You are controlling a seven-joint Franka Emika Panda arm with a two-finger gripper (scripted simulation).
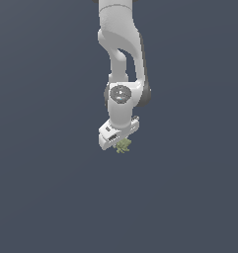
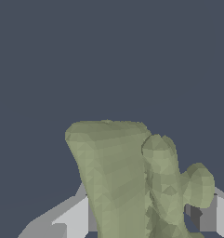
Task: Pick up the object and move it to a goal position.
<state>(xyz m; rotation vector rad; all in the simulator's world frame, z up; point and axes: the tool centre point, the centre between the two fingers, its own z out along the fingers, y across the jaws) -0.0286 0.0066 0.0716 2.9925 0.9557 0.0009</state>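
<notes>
Olive-green and lumpy, the object (image 1: 123,146) sits at the tip of your end effector (image 1: 121,145), which appears closed on it. In the exterior view you see 1 white arm (image 1: 121,59) hanging down from the top edge, where its upper part is cut off. The white hand tilts toward the exterior view's left, and only a small ragged bit of the object pokes out below it. The fingers are too small there to make out.

In the wrist view the object (image 2: 118,181) fills the lower middle of the picture as a broad flat-topped mass with 2 rounded knobs bulging from 1 side. Its lower end is cut off by the picture's edge. Grey and white parts of the end effector (image 2: 141,218) show on both sides of it, mostly hidden behind it. You cannot see where the fingers meet it.

Everything around is plain dark blue-grey, with no visible edge to show how far the object is from any surface.
</notes>
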